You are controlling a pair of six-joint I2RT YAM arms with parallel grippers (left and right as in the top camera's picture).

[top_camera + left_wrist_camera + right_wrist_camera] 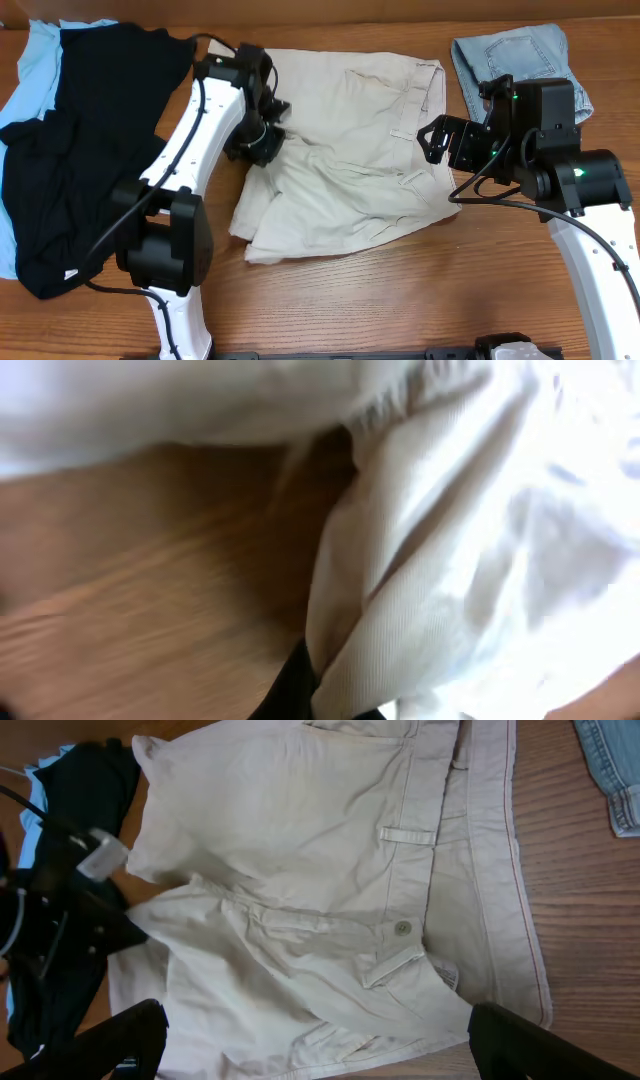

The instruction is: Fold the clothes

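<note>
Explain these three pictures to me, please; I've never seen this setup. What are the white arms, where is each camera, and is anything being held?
These are two robot arms at a wooden table. The wide picture looks down from above; the other two come from a camera on each wrist. Beige shorts lie in the middle. A black garment lies over a sky-blue piece beside the left arm, and a denim piece is near the right arm. The left gripper is shut on the shorts' edge; its wrist view shows the pinched fabric. The right gripper hangs open above the shorts, holding nothing.
</note>
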